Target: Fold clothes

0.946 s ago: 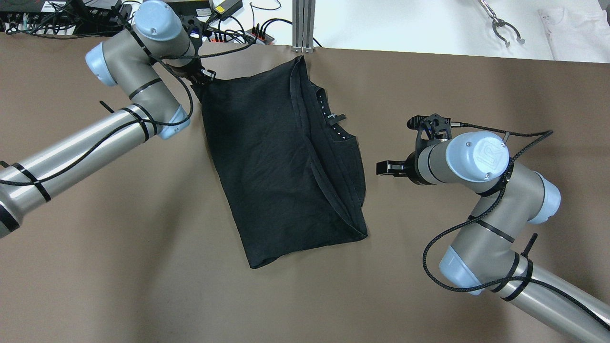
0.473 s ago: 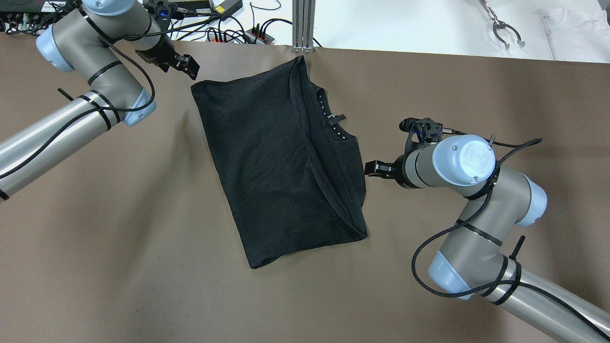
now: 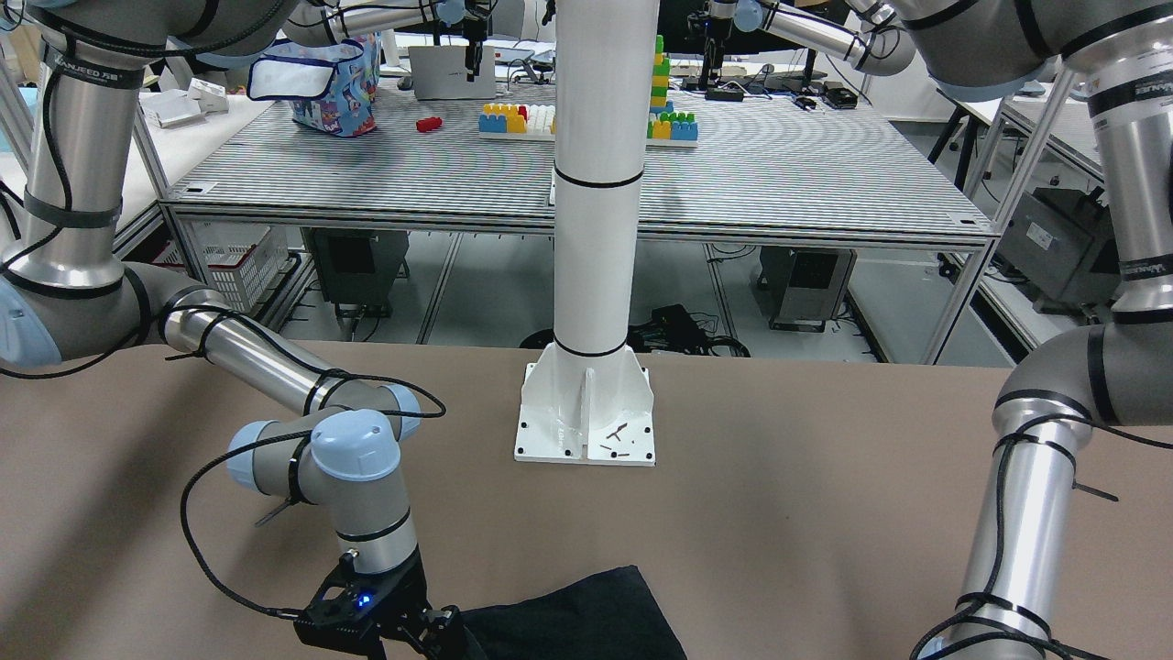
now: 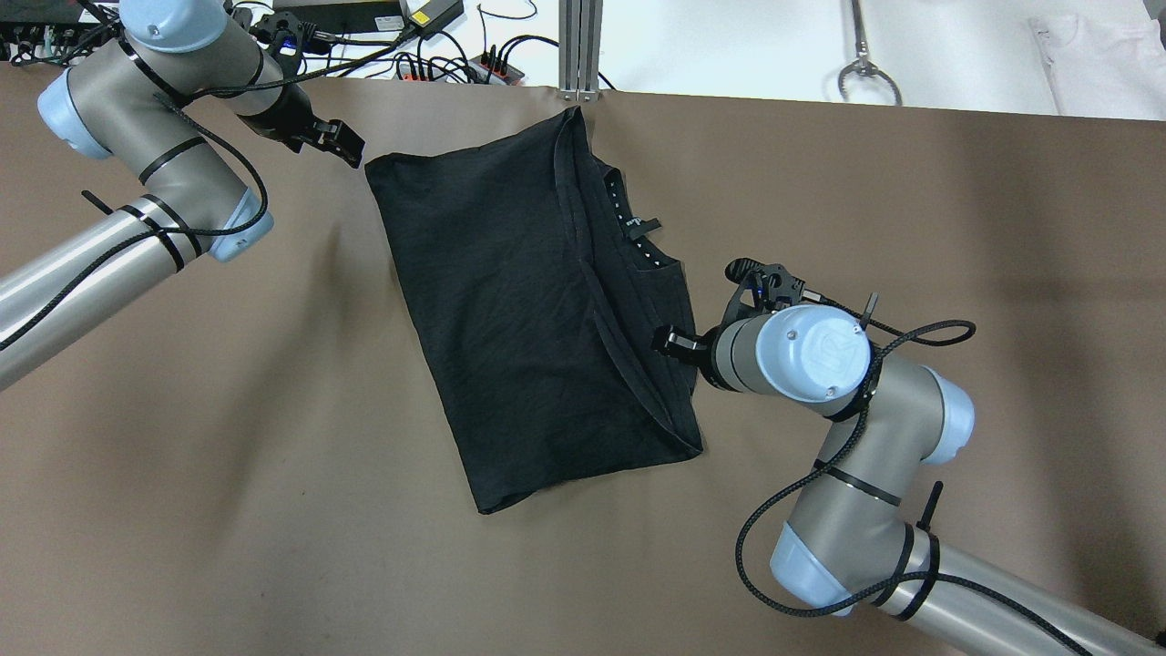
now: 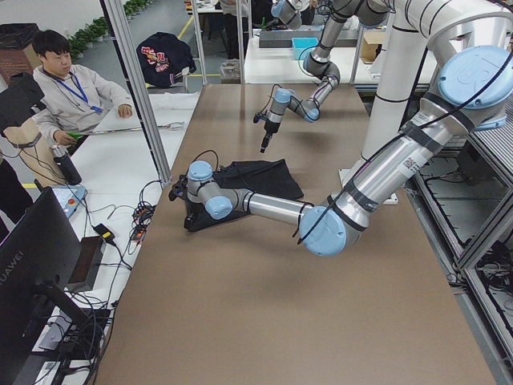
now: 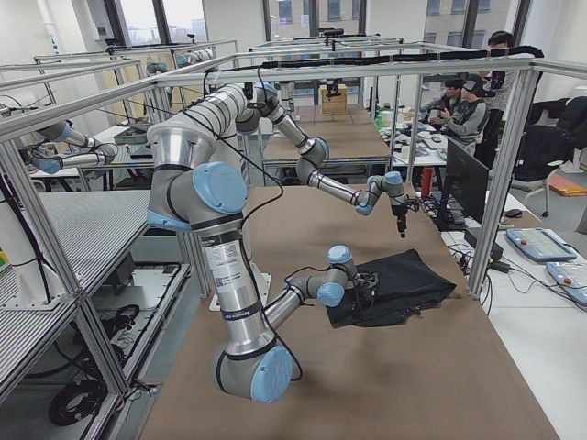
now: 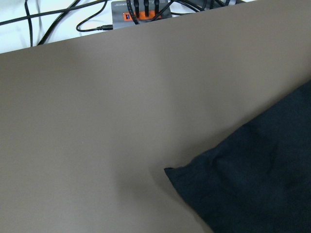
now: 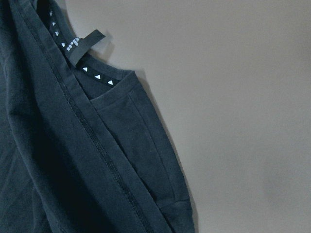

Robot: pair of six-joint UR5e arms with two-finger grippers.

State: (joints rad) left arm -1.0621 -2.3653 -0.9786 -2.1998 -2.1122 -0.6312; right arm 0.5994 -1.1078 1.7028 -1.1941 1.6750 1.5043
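The brown table (image 4: 273, 456) lay under the black garment (image 4: 510, 310), which was folded flat. The right gripper (image 4: 669, 342) sat at the garment's right-arm-side edge with its fingers parted, and the left gripper (image 4: 339, 146) hovered just off the garment's far corner, released and empty

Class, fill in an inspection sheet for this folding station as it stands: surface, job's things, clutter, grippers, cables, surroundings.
Surface: brown table, flat.
Job's things: black garment lies partly folded, neck label showing.
Clutter: white pillar base plate, small dark bits on it.
Grippers: left gripper open, just off the garment's far corner; right gripper at the garment's edge, grip unclear.
Cables: power strip beyond the far edge; black cable strapped along the right arm.
Surroundings: seated person; bench with coloured blocks, blue bag.
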